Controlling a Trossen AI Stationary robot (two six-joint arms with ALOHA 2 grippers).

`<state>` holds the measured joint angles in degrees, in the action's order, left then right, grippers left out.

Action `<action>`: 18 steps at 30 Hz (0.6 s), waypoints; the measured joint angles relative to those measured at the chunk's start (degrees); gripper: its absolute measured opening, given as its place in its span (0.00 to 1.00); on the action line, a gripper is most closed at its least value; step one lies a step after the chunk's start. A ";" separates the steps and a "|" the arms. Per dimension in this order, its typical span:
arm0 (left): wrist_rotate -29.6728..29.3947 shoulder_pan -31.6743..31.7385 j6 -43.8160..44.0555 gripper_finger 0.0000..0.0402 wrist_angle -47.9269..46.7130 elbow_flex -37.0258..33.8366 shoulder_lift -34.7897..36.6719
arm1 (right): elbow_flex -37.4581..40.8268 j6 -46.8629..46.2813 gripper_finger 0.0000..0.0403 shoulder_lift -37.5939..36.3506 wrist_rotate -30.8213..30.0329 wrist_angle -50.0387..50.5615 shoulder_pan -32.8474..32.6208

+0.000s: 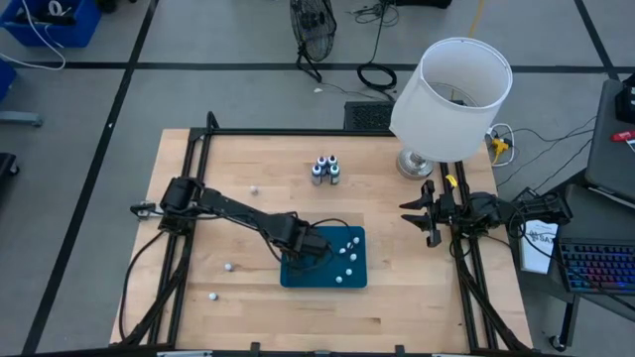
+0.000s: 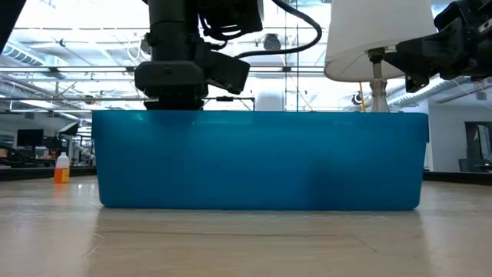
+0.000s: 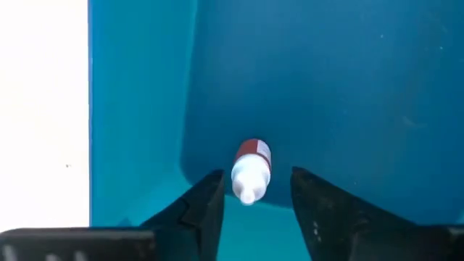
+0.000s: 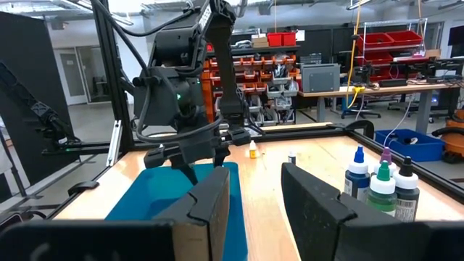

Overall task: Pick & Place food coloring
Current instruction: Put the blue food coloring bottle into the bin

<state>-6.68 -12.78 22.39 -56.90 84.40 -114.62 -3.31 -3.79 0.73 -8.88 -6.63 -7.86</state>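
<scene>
The left gripper (image 1: 319,250) hovers inside the teal plastic tray (image 1: 359,279) on the wooden counter (image 1: 248,307), fingers spread around a small white-capped food coloring bottle (image 3: 250,171) standing on the tray floor. The right gripper (image 1: 415,215) waits aside, fingers parted and empty.

From the low view the teal tray's (image 2: 261,161) near wall hides everything inside it, including the tip of my left tool (image 3: 250,199). In my left wrist view a small bottle (image 3: 251,172) stands between the fingers; I cannot tell whether they touch it. From above, the white specks in the tray (image 1: 347,255) are too small to identify. My arm covers the tray's left part.
</scene>
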 joint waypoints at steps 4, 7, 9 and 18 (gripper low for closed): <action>-0.05 0.06 -0.26 0.48 -0.02 0.00 1.80 | 0.00 0.00 0.28 -0.02 0.00 0.00 0.00; -1.66 0.09 -0.21 0.51 -0.05 0.00 5.29 | 0.00 0.00 0.28 -0.02 0.00 0.00 0.00; -5.18 0.11 0.48 0.51 -0.93 0.00 8.71 | 0.00 -0.02 0.28 -0.02 0.00 0.00 0.00; -19.99 4.58 10.81 0.47 -14.74 -1.35 24.08 | 0.00 -0.01 0.28 -0.02 0.00 0.00 0.00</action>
<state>-26.66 -8.19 33.20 -71.64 83.05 -90.54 -3.31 -3.80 0.71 -8.88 -6.63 -7.86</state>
